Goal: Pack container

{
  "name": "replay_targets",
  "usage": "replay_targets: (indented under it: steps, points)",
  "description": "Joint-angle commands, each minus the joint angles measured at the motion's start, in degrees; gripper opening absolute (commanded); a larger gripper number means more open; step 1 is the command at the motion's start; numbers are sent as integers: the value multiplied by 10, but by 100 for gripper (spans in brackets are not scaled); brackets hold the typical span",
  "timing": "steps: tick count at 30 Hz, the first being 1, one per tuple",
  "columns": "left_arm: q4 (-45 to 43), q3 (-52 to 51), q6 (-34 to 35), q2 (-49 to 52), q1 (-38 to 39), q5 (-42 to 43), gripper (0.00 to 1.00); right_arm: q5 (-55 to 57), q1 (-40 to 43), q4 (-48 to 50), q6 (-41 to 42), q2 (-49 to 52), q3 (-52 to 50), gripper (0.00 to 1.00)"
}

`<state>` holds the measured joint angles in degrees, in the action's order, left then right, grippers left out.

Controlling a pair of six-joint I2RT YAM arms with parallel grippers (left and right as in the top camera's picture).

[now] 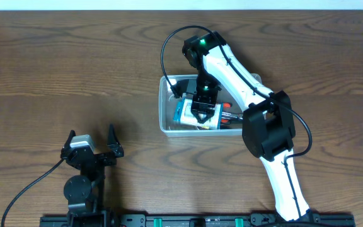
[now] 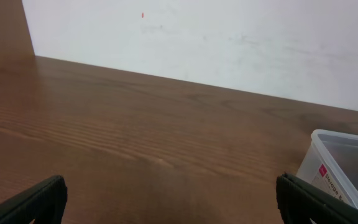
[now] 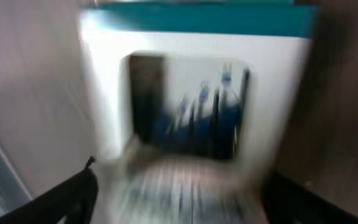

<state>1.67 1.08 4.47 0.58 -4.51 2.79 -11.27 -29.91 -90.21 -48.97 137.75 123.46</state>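
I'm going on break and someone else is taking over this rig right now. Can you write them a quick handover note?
Left gripper: open, empty, parked near the front edge of the table, away from the work.
Right gripper: jaws spread wide, down inside the container, right over the blue-and-white box. Blur hides any contact.
Done: the box and some hand tools lie in the container.
Left: probably lift the right arm clear. No lid is in view.

Brown wood-grain table (image 1: 55, 69), the clear container (image 1: 167, 110) directly on it, right of centre
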Motion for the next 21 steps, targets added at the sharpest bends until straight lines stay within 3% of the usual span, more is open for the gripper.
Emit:
replay_targets:
  steps: [1,7,11,21]
  points:
    - [23,-9,-3,-3,-3,-9,98,-12,6,7,-3,-13,-2,89]
    - [23,-9,-3,-3,-3,-9,98,-12,7,13,13,-13,9,99]
    - [23,-9,-3,-3,-3,-9,98,-12,7,-4,56,-14,76,99]
    - [23,-9,-3,-3,-3,-9,98,50,45,-71,180,-40,436,99]
